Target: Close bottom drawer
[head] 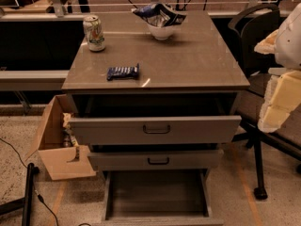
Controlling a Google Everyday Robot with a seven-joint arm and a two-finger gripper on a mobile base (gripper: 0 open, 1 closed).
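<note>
The grey cabinet [157, 86] has three drawers. The bottom drawer [157, 194] is pulled far out toward me. Its dark tray lies open to view and its front runs along the lower edge of the frame; its handle is out of view. The middle drawer [155, 160] and the top drawer [155, 130] each stick out a little, and both show dark loop handles. My gripper [278, 105], cream-coloured below the white arm [291, 36], hangs at the right edge. It is higher than the cabinet top, to the right of the cabinet and well above the bottom drawer, touching nothing.
On the cabinet top are a soda can [94, 33], a dark snack bar [123, 72] and a white bowl [161, 31] holding a chip bag. An open cardboard box [59, 147] stands on the floor at the left. A black office chair [263, 79] is on the right, behind my arm.
</note>
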